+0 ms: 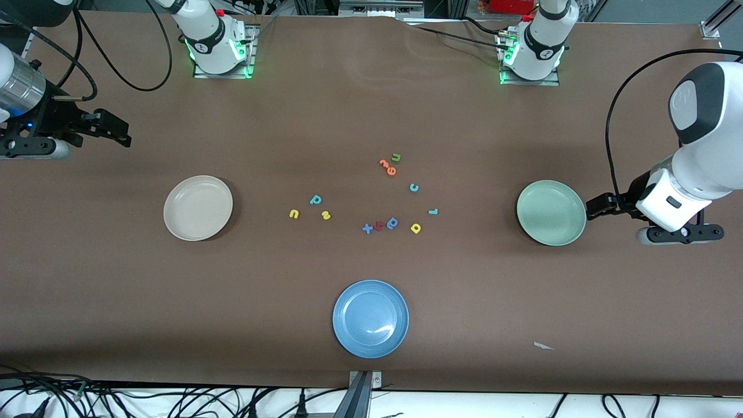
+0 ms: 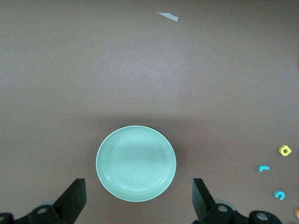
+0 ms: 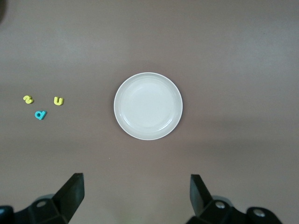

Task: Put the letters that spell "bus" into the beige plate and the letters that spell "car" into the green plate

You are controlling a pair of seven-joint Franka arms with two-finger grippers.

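Since no letter has yet reached a plate, the entries run from the right arm's end of the table to the left arm's.

Right gripper (image 3: 135, 196): jaws wide, empty, parked above the table near the beige plate (image 1: 198, 208).

Beige plate: empty, set at the right arm's end (presumably so each arm serves its own plate).

"Bus" letters: yellow u (image 1: 294, 214), teal b (image 1: 315, 200), yellow s (image 1: 325, 215), clustered nearest that plate.

Decoys: orange letters (image 1: 388, 166), green u (image 1: 396, 157), blue a (image 1: 392, 223), red letter (image 1: 378, 226).

"Car" letters: teal c (image 1: 414, 187), yellow a (image 1: 415, 228), teal r (image 1: 433, 212), toward the green plate (image 1: 551, 212).

Green plate: empty.

Left gripper (image 2: 138, 200): jaws wide, empty, over the table just beside the green plate.

Blue plate (image 1: 370, 319): nearest the front camera, unused.
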